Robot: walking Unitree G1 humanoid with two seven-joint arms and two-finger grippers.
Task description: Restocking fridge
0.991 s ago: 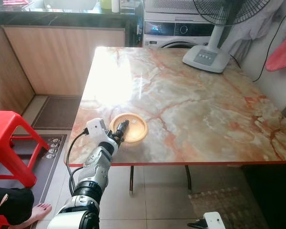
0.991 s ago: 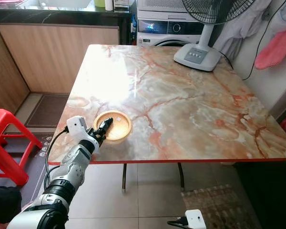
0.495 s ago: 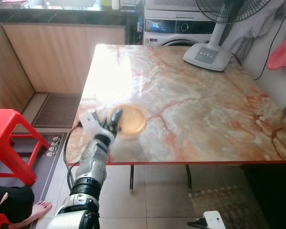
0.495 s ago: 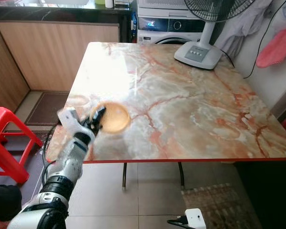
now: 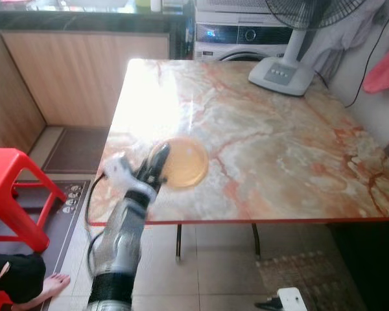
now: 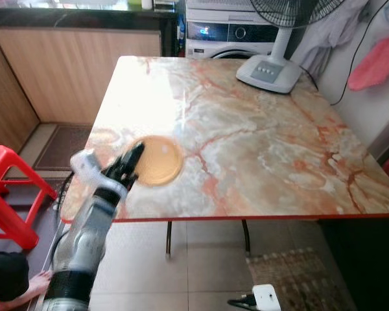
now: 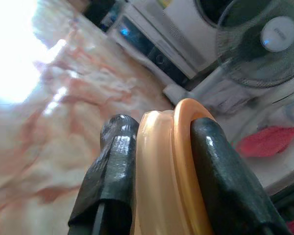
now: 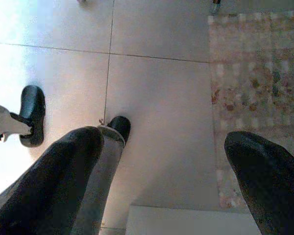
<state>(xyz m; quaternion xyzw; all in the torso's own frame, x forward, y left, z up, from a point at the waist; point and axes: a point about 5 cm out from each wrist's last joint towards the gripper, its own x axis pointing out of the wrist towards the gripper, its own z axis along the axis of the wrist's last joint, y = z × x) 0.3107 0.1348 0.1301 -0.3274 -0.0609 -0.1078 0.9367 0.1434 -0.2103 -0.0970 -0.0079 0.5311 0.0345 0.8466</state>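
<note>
The plate [image 5: 183,162], at the desk's [image 5: 279,155] seven-o'clock corner, is pinched by its rim in the left hand [image 5: 157,166] (right hand [image 8: 161,166] idle, spread open), and should be lifted level.

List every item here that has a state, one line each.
Round orange plastic plate: lifted, tilted, rim pinched.
Left gripper: shut on the plate's rim.
Right gripper: open, hanging over the tiled floor.
White pedestal fan: upright on the marble table.
</note>
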